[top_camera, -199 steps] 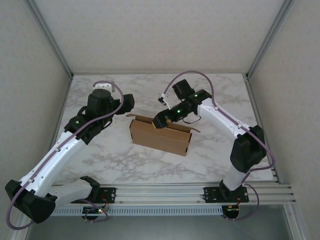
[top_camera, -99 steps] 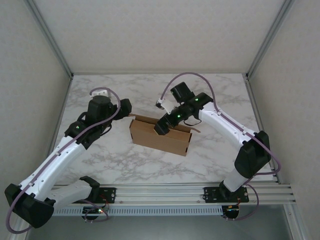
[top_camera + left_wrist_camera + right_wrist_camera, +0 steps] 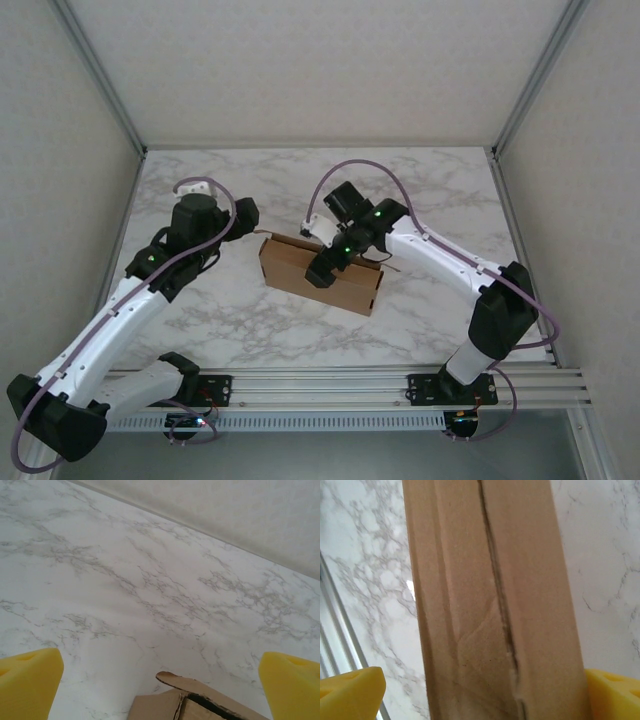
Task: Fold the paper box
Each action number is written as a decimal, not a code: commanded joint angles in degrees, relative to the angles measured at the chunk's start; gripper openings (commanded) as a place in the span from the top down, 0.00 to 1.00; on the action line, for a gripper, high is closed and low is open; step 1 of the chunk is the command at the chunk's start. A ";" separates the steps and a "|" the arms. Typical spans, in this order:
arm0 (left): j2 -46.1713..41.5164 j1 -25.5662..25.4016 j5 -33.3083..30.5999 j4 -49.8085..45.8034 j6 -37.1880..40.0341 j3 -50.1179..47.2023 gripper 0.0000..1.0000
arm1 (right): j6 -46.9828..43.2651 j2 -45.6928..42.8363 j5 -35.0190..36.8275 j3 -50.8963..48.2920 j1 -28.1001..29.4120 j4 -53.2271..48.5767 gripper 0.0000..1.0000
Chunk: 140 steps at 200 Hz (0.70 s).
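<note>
The paper box (image 3: 345, 288), brown cardboard folded into a shallow rectangular shape, stands on the middle of the marble table with small flaps sticking out at its far corners. My right gripper (image 3: 321, 270) hangs over its top, jaws wide. In the right wrist view the box (image 3: 485, 605) runs as a long brown panel with a slit seam between the yellow pads (image 3: 350, 692), and the right gripper (image 3: 482, 697) is open around it. My left gripper (image 3: 247, 214) stands open just left of the box; its wrist view shows the box's corner flap (image 3: 195, 692) low between the fingertips (image 3: 27, 680).
The marble tabletop (image 3: 440, 190) is enclosed by pale walls with metal frame posts. An aluminium rail (image 3: 400, 385) runs along the near edge, also seen as the rail (image 3: 332, 630) at the left of the right wrist view.
The right gripper has moved toward the near side and down from the box's far edge to sit over its top. The left arm has shifted slightly toward the near side and left, still open.
</note>
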 commanded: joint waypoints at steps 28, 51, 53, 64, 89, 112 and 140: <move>-1.41 0.80 -0.85 0.41 -1.60 -2.07 0.00 | -3.31 0.13 9.50 -3.08 3.14 2.31 0.03; -1.59 0.89 -0.92 0.42 -1.90 -2.34 0.00 | -5.21 -0.01 14.52 -3.49 4.26 3.60 0.11; -1.59 0.96 -0.92 0.39 -1.94 -2.34 0.00 | -5.44 -0.13 14.71 -3.58 4.39 3.72 0.12; -1.54 0.98 -0.32 0.43 -2.42 -2.42 0.00 | -6.13 -0.61 15.72 -3.60 4.84 4.26 0.20; -1.01 1.07 1.91 0.44 -4.38 -2.30 0.00 | -6.28 -1.58 16.13 -2.91 5.58 4.95 0.50; -0.06 1.07 4.06 0.41 -5.93 -1.73 0.00 | -6.65 -1.27 16.81 -2.02 6.40 4.17 0.54; 0.68 1.07 7.81 2.04 -8.23 -2.14 0.00 | -8.32 -0.67 19.90 -1.73 7.71 3.79 0.58</move>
